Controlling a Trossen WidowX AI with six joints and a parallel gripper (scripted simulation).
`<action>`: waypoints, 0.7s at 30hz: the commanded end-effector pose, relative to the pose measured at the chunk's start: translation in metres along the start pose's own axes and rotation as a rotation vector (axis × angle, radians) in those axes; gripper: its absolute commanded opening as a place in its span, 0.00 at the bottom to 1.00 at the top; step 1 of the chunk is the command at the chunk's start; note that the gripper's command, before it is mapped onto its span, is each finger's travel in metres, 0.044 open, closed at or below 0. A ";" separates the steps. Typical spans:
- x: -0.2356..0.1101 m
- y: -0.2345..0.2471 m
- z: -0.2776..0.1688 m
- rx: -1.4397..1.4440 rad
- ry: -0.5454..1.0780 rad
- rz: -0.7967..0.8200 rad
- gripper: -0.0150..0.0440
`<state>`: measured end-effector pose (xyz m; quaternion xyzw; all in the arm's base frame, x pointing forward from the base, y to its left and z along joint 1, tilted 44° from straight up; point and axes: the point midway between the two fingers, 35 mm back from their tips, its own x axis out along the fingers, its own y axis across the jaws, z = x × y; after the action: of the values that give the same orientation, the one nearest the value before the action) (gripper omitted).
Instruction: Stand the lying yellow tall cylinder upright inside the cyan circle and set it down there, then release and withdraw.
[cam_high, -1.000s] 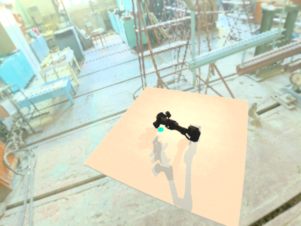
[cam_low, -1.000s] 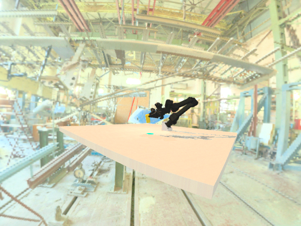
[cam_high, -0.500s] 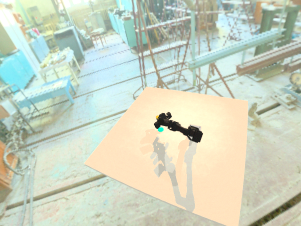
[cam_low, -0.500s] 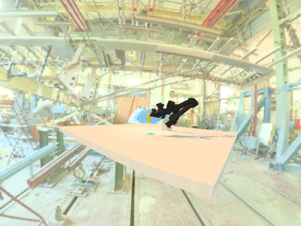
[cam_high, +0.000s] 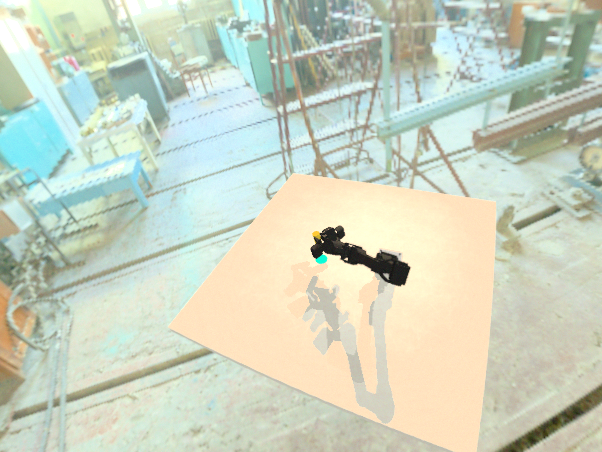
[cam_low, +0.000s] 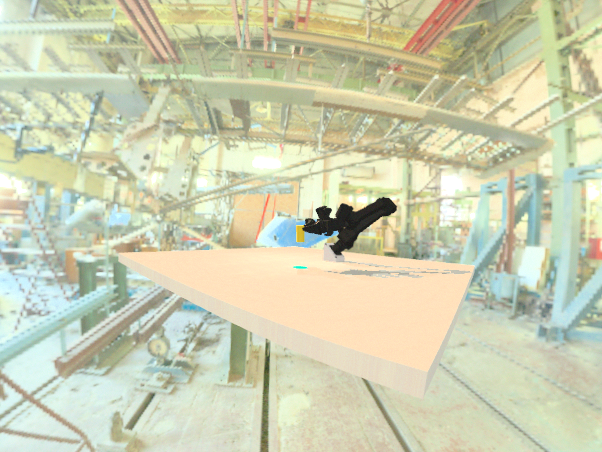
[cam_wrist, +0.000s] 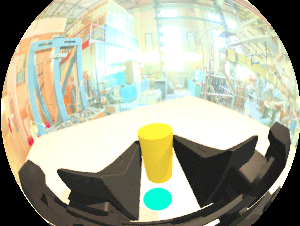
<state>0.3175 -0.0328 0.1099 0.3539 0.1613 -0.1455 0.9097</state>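
My gripper (cam_wrist: 155, 140) is clamped on the yellow tall cylinder (cam_wrist: 155, 152), upright above the counter (cam_low: 350, 310) and just over the cyan circle (cam_wrist: 157, 198), so I reckon lowering it straight down comes next

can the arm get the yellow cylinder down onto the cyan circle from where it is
Probably yes. The jaws grip the tall yellow cylinder upright in the air, the flat cyan circle lies on the peach table top close below, and nothing stands between them.
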 end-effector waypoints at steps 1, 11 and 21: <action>-0.004 -0.001 0.001 0.019 -0.028 0.008 0.43; -0.009 0.000 0.002 0.043 -0.061 0.027 0.43; -0.009 0.000 0.002 0.043 -0.061 0.027 0.43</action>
<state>0.3099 -0.0323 0.1143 0.3698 0.1280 -0.1445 0.9088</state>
